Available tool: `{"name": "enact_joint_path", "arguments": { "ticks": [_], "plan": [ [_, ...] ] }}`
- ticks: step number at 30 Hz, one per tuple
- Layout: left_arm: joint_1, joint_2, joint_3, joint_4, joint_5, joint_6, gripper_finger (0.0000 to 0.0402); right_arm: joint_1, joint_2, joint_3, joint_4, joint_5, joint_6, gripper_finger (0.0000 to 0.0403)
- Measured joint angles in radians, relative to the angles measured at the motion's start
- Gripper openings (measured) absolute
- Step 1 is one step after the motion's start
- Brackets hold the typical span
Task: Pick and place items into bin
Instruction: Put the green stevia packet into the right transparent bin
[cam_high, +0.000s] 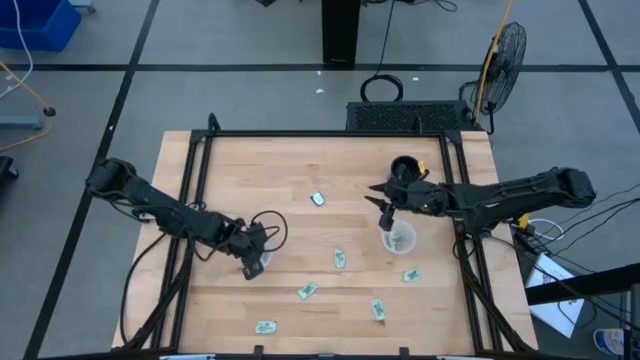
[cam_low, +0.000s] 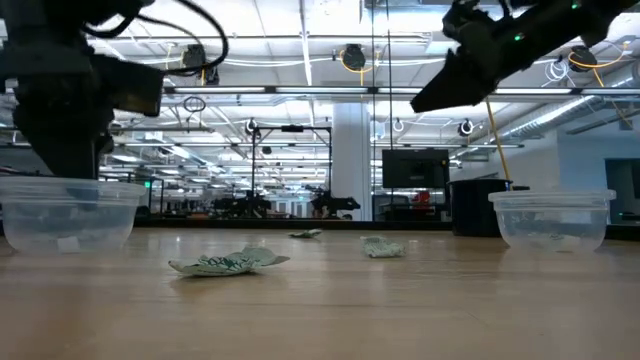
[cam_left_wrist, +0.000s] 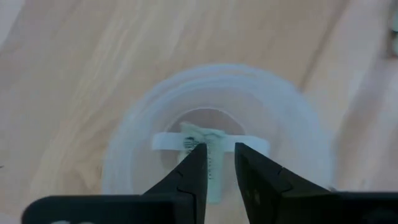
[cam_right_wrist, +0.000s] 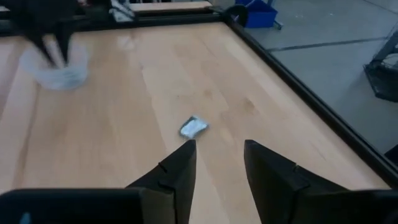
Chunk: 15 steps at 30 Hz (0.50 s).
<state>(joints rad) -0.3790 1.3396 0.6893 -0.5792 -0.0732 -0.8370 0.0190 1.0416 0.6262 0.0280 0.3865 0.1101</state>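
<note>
Six loose packets (cam_high: 341, 259), two cups (cam_high: 398, 240).

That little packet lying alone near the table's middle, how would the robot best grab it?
The packet lies flat on the table with open wood all round, so straight down from above, jaws closing across its short width. The right gripper hovers nearest, jaws open.

Loose packets on the table (cam_high: 290, 170): six, at (cam_high: 318, 199), (cam_high: 340, 260), (cam_high: 411, 275), (cam_high: 307, 291), (cam_high: 378, 309) and (cam_high: 265, 326)
Clear cups: two, (cam_high: 398, 240) and (cam_high: 255, 263)
Robot arms: two
Fan (cam_high: 506, 52): one
</note>
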Motion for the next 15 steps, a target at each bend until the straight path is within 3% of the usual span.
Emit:
{"name": "enact_joint_path", "arguments": {
  "ticks": [6,9,15],
  "plan": [
    [0.020,0.000,0.168,-0.212,-0.044,0.102,0.0090,-0.087,0.210,0.000,0.308,-0.218,-0.044,0.0145],
    [0.034,-0.001,0.266,-0.336,-0.166,0.144,0.0090,-0.139,0.350,0.002,0.415,-0.234,-0.054,0.0147],
    [0.069,-0.001,0.429,-0.498,-0.392,0.271,0.0090,-0.243,0.589,0.084,0.463,-0.267,-0.069,0.0147]
  ]
}}
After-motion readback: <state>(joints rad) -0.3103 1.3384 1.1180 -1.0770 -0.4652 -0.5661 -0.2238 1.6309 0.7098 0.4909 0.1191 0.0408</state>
